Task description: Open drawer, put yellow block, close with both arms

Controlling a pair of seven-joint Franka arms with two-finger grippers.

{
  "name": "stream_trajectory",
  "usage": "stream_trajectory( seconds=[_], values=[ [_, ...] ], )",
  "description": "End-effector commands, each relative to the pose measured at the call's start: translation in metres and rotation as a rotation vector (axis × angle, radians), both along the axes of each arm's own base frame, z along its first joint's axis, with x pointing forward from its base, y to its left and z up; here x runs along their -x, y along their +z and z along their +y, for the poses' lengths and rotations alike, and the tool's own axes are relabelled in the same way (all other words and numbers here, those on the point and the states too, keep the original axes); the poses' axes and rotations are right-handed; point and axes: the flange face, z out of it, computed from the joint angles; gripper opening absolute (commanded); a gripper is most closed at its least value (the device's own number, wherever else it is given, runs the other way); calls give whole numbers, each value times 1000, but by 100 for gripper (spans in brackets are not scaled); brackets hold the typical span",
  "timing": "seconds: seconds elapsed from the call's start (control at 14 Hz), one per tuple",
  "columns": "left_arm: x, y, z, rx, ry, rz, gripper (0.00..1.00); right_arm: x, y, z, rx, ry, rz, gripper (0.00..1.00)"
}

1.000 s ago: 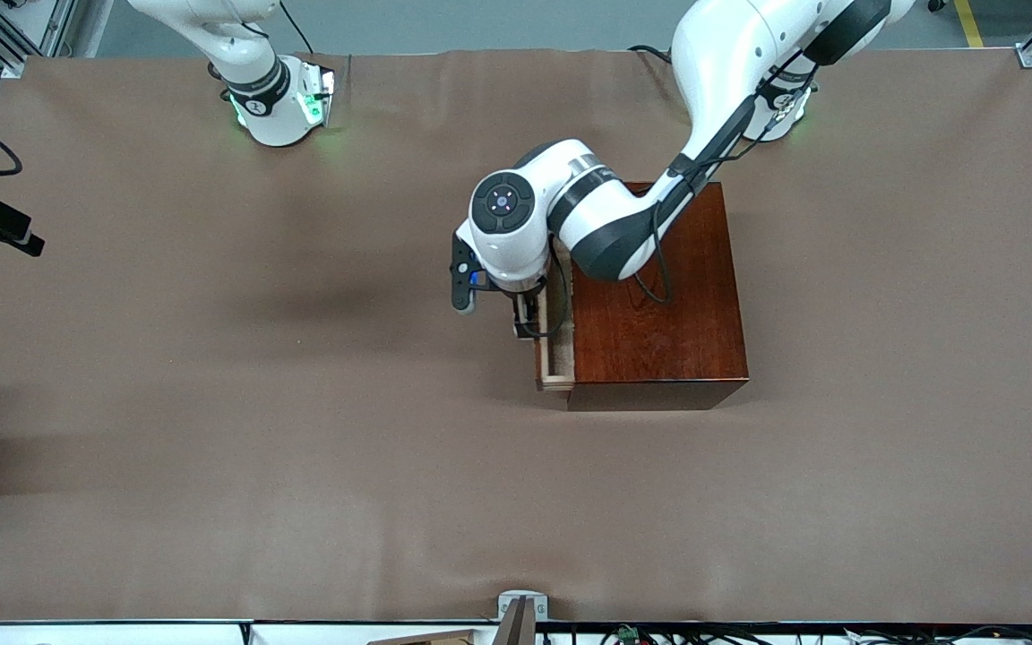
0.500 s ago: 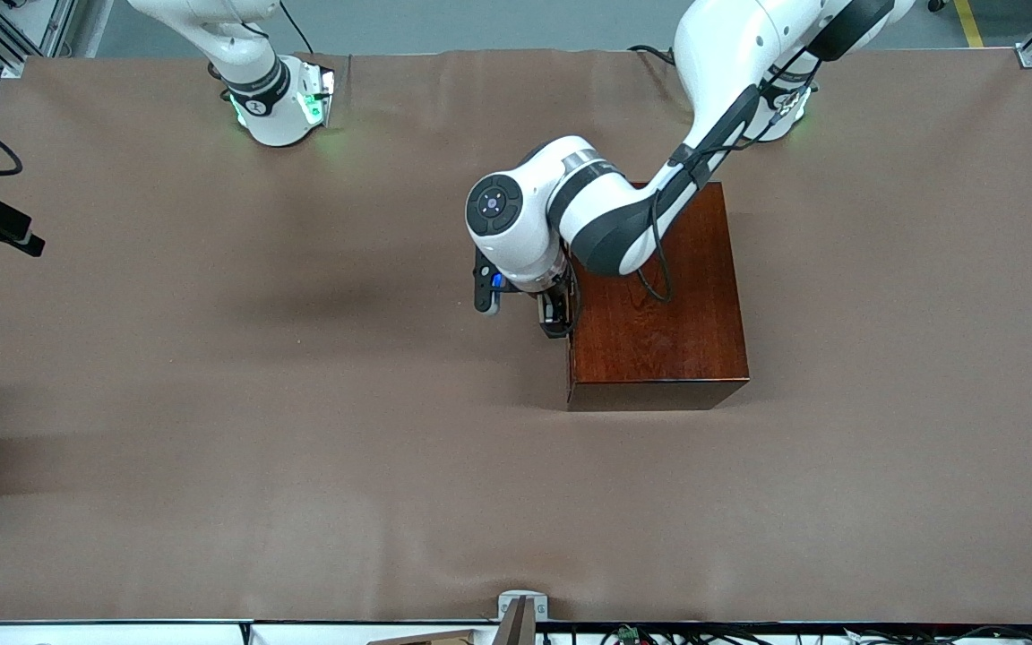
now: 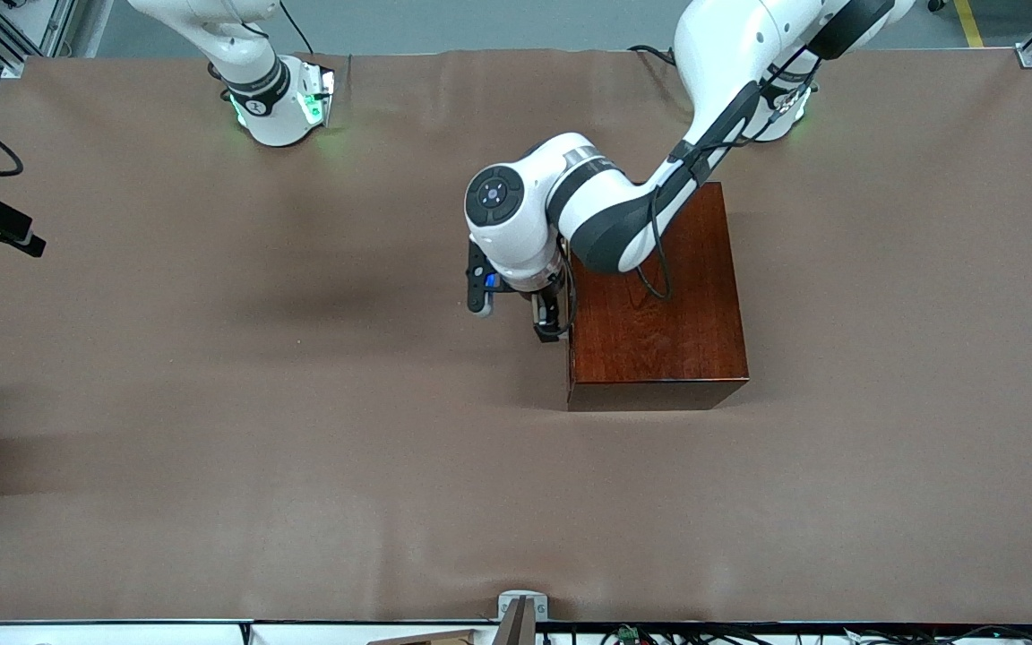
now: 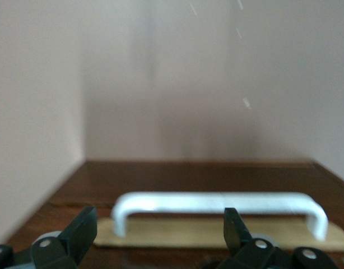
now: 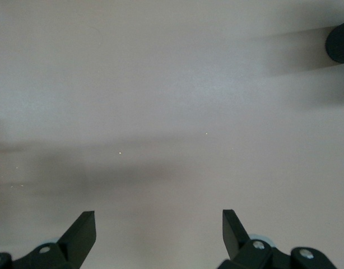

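**Drawer shut; left gripper open in front of the handle, right arm waiting**

Item 1, wooden box. A glossy reddish-brown box stands on the brown table, a little toward the left arm's end from centre. On the clock face of the front view, it lies at about 3 o'clock from table centre.

Item 2, drawer. The drawer sits flush in the box, its front facing the right arm's end of the table. In the left wrist view, the dark front carries a white U-shaped handle on a pale wood strip. No pale tray shows from the front view.

Item 3, left gripper. The left arm reaches from its base at 1 o'clock, across the box top, and its hand hangs at the box's 9 o'clock face, just in front of the drawer. In the wrist view the two fingertips stand wide apart, short of the handle. Nothing is between them and they grasp nothing.

Item 4, right gripper. Partly cut off at the front view's far left edge; the right arm's base and lower links show at 11 o'clock. The arm waits. Its wrist view shows the fingers spread wide over bare table cloth, empty.

Item 5, yellow block. Not visible in any view; its location cannot be told.
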Motion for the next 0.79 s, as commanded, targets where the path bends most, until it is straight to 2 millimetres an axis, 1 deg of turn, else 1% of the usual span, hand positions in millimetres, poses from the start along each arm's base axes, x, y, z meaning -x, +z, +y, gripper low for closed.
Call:
stream_trajectory(
  seconds=[0.0,0.07,0.21,0.29,0.36,0.43,0.5,0.64,0.71],
  values=[
    [-6,33,-13,159,25,-94,100,-3,2,2,-17,-1,-5,100],
    [-10,47,-10,215,86,-91,100,-4,1,2,-18,0,-4,100],
    [-16,115,12,312,274,-102,100,-6,-2,6,-18,6,3,100],
    [-17,140,29,302,338,-110,100,-7,-3,7,-17,8,4,100],
    [-21,157,50,270,379,-105,100,-6,-3,7,-17,8,9,100],
    [-21,182,69,247,403,-120,100,-5,-4,5,-16,4,14,100],
    [-30,203,100,221,453,-130,100,-5,-4,5,-17,4,17,100],
    [-44,238,161,183,591,-143,100,-3,-4,7,-15,3,30,100],
    [-56,253,197,180,677,-154,100,-2,-3,7,-13,3,32,100]
  ],
)
